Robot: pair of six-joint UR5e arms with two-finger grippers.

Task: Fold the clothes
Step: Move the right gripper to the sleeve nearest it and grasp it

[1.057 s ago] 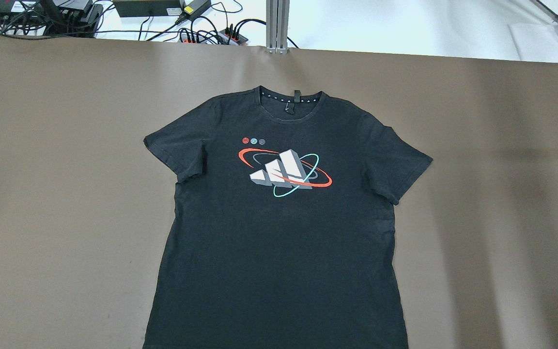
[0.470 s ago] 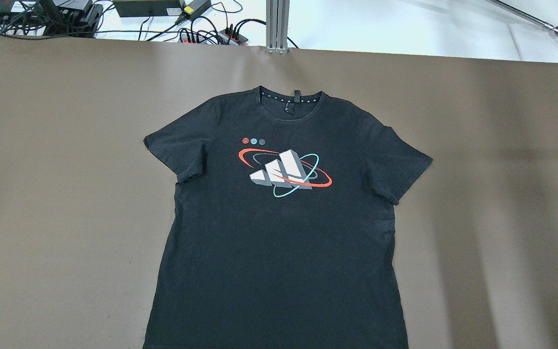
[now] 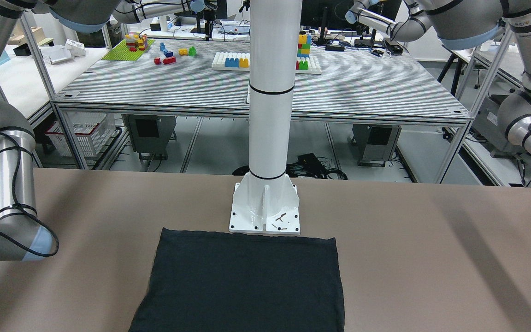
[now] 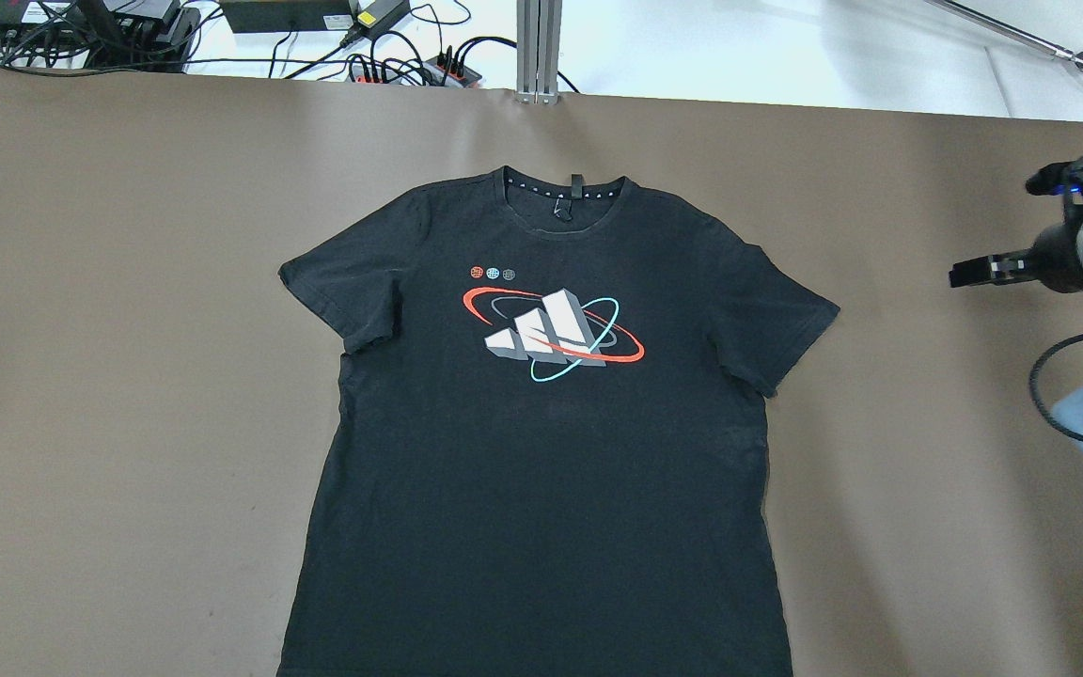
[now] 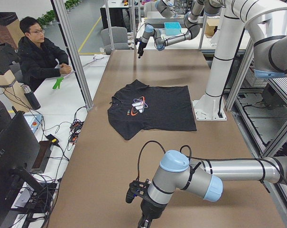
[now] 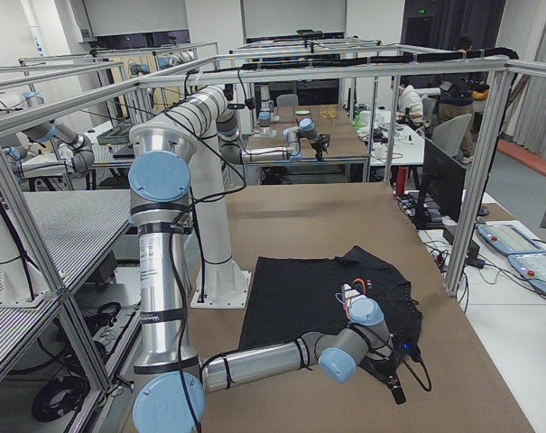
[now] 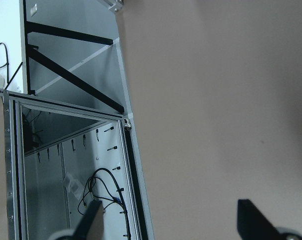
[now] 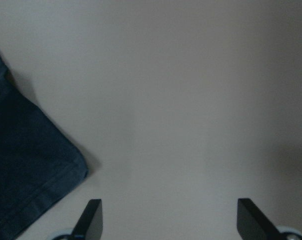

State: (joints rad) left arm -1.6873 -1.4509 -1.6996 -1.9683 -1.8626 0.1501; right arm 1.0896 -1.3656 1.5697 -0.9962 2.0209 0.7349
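The shirt [image 4: 541, 451] lies flat and face up in the middle of the overhead view, collar [image 4: 562, 193] toward the top and lower part running off the bottom edge, spread on the brown worktop [image 4: 128, 376]. No fold looks begun. The right hand [image 8: 168, 202] hangs over bare worktop at the right edge of the overhead view, fingers spread wide with nothing between them. Its own camera shows a sleeve [image 8: 31, 175] corner at the lower left, beside the hand but not under it. The left hand [image 7: 168, 204] is likewise spread and empty. It is out over the worktop's edge, with metal framing [image 7: 133, 165] showing on the left of its view, well apart from the shirt. From here the likely trouble is the pick-up. The cloth looks thin and lies tight to the surface, so fingers coming down may skid over it, nip only the top layer, or push it into a ridge. With the left hand so much farther off, uneven timing could drag the shirt askew. In the front view the hem [image 3: 247, 235] sits right against the pillar base [image 3: 265, 216], so a low sweep there might snag or strike it.
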